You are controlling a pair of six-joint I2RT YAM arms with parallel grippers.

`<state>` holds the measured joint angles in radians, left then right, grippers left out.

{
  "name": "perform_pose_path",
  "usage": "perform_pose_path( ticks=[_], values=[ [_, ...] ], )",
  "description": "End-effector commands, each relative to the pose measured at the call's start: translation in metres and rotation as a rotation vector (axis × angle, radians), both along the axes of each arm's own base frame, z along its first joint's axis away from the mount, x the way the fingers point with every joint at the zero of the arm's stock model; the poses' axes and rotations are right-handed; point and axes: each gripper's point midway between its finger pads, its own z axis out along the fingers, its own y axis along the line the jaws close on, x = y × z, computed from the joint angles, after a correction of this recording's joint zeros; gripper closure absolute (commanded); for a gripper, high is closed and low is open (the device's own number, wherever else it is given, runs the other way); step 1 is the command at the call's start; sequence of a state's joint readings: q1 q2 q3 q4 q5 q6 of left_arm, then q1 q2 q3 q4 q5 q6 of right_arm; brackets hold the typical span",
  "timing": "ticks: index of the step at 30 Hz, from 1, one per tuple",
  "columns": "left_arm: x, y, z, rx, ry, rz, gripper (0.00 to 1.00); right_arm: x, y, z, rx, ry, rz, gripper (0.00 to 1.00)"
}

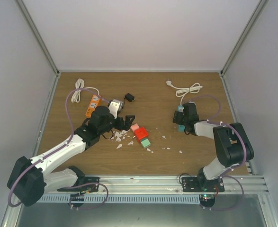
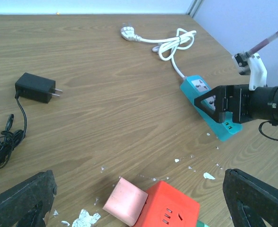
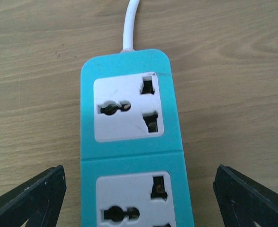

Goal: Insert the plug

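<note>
A black plug adapter [image 1: 129, 97] lies on the table with its prongs pointing right in the left wrist view [image 2: 34, 88], its cable coiled beside it. A teal power strip [image 1: 180, 113] lies at centre right; its white sockets face up in the right wrist view [image 3: 131, 142]. My right gripper [image 1: 180, 122] is open and straddles the strip [image 3: 139, 184], fingers apart on either side. My left gripper [image 1: 126, 122] is open and empty, just left of a red socket cube [image 2: 174, 205] and well short of the adapter [image 2: 138, 182].
A pink cube [image 2: 126, 201] and a green cube [image 1: 145, 143] adjoin the red one. An orange strip [image 1: 92, 105] with a white cable [image 1: 79, 92] lies at the back left. The teal strip's white cord [image 1: 188, 89] coils behind it. White scraps [image 1: 120, 138] litter the middle.
</note>
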<state>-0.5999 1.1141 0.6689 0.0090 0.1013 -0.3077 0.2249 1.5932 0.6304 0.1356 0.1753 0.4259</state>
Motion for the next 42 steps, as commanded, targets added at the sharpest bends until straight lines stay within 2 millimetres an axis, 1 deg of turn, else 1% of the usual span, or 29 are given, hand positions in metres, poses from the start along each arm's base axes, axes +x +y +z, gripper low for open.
perform_pose_path(
  ticks=[1, 6, 8, 12, 13, 16, 18, 22, 26, 30, 36, 39, 42],
  values=[
    [0.0, 0.0, -0.002, -0.017, 0.012, 0.002, 0.01, 0.012, -0.003, 0.005, 0.002, -0.016, -0.018, 0.15],
    [-0.001, 0.001, -0.002, -0.01, 0.01, 0.004, 0.01, 0.012, -0.001, 0.005, 0.005, -0.02, -0.011, 0.33],
    [-0.002, 0.002, -0.001, -0.013, 0.007, 0.004, 0.01, 0.012, 0.0, 0.004, 0.006, -0.013, -0.003, 0.42],
    [-0.002, 0.002, 0.001, -0.015, 0.006, 0.004, 0.01, 0.014, 0.005, 0.0, -0.008, 0.006, 0.012, 0.5],
    [-0.002, 0.002, 0.0, -0.014, 0.007, 0.005, 0.01, 0.014, 0.006, -0.001, -0.015, 0.01, 0.013, 0.55],
    [-0.003, 0.002, 0.0, -0.016, 0.009, 0.002, 0.01, 0.013, 0.014, -0.003, -0.044, 0.017, 0.026, 0.72],
    [-0.003, 0.001, -0.001, -0.016, 0.014, 0.002, 0.01, 0.009, 0.021, 0.0, -0.074, 0.004, 0.04, 0.79],
    [-0.002, 0.001, -0.003, -0.015, 0.019, 0.002, 0.01, -0.003, 0.05, 0.014, -0.121, -0.039, 0.114, 0.81],
    [-0.004, 0.002, -0.006, -0.007, 0.036, 0.004, 0.01, -0.018, 0.085, 0.031, -0.136, -0.086, 0.223, 0.81],
    [-0.006, 0.005, -0.004, -0.005, 0.035, 0.012, 0.01, -0.038, 0.105, 0.038, -0.121, -0.099, 0.27, 0.81],
    [-0.009, 0.008, -0.002, -0.016, 0.038, 0.022, 0.01, -0.068, 0.125, 0.035, -0.021, -0.097, 0.28, 0.8],
    [-0.011, 0.008, -0.005, -0.024, 0.047, 0.022, 0.01, -0.078, 0.132, 0.03, 0.022, -0.097, 0.287, 0.8],
    [-0.012, 0.008, -0.01, -0.025, 0.058, 0.022, 0.01, -0.085, 0.138, 0.023, 0.025, -0.089, 0.29, 0.79]
  ],
)
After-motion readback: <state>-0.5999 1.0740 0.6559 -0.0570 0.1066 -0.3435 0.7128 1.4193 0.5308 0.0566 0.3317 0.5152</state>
